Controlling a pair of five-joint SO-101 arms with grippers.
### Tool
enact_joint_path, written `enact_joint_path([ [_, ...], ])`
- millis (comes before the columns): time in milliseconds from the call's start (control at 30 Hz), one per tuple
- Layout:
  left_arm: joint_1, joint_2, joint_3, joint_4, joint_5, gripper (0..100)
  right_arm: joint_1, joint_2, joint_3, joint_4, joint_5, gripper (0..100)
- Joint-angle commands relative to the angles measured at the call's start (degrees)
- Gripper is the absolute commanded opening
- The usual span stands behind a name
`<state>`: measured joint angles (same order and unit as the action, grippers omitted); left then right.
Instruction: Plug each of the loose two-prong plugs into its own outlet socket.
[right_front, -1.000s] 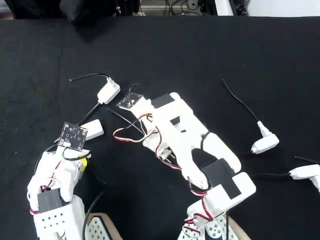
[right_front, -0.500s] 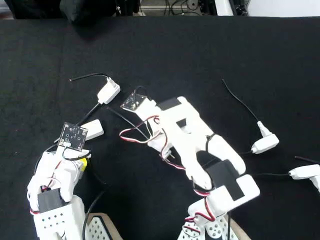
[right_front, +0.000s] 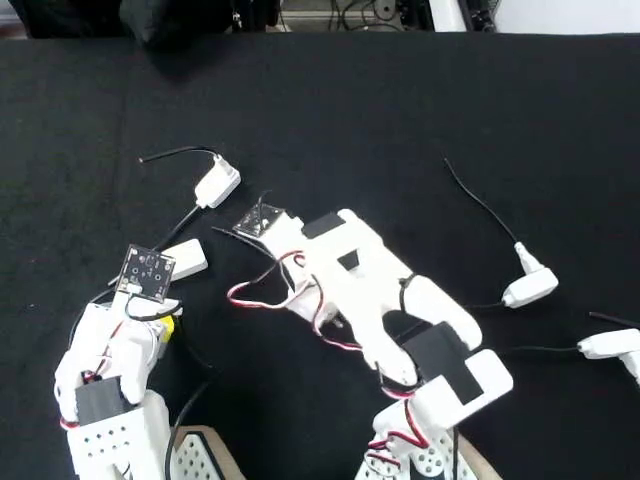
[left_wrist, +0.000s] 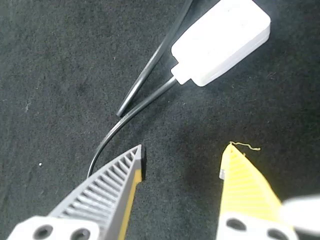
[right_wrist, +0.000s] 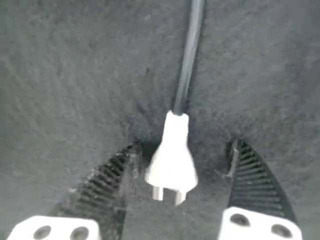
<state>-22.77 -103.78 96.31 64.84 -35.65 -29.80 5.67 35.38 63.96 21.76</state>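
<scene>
1. High view, change: L arm (right_front: 110, 370) is in the same spot as a sec ago. R arm (right_front: 360, 280) has shifted. Its wrist swung out a bit, then came back toward its base, and now sits lower on the table (right_front: 400, 110) than before. Judgement: R arm was trimming its line-up over a plug. No grab yet, but a plug right of the R arm looks seated in a socket.
2. L pincer (left_wrist: 185, 147): spread wide, grey + yellow fingers, holding nothing. It hangs just short of the white block (left_wrist: 220, 40), prob. a socket end, w/o touching it. The block's black cable (left_wrist: 145, 100) runs close by the grey tip; contact can't be told. In high view the block (right_front: 185, 258) lies just beside the L wrist.
3. White connector (right_front: 217, 185) w/ thin cable lies up-table of the block, apart from both arms. Plug or socket: can't tell.
4. R pincer (right_wrist: 186, 146): spread, one finger on each side of the two-prong plug (right_wrist: 172, 160), gaps on both sides, not pinching. Plug lies flat on the cloth, prongs toward the wrist cam, cable leading away. Judgement: next is closing on the plug body.
5. Far R: near-edge connector (right_front: 528, 287) and edge connector (right_front: 610, 345) sit well apart from the arms, untouched.
</scene>
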Motion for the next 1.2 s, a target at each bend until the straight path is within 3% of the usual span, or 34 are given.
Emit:
enact_joint_path([
  [0,-0.31,-0.53,1.01,0.18,-0.62,25,-0.26,-0.48,1.19,-0.09,-0.97,26.3],
  [200,-0.4,-0.53,1.01,0.18,-0.62,25,-0.09,-0.92,0.22,0.0,-2.2,0.8],
  [400,-0.4,-0.53,1.01,0.18,-0.53,25,0.0,-0.92,-7.16,7.91,-1.23,7.9],
  [600,-0.4,-0.53,1.01,0.18,-0.53,25,0.0,-1.01,-12.35,14.07,1.23,28.5],
  [867,-0.4,-0.53,1.01,0.18,-0.53,25,4.84,-5.85,-9.45,13.27,5.27,28.6],
  [1033,-0.4,-0.53,1.01,0.09,-0.53,25,2.29,-6.2,1.36,0.97,3.87,28.6],
  [1167,-0.4,-0.53,1.01,0.18,-0.53,25,1.85,-5.49,3.56,-0.79,3.78,26.1],
])
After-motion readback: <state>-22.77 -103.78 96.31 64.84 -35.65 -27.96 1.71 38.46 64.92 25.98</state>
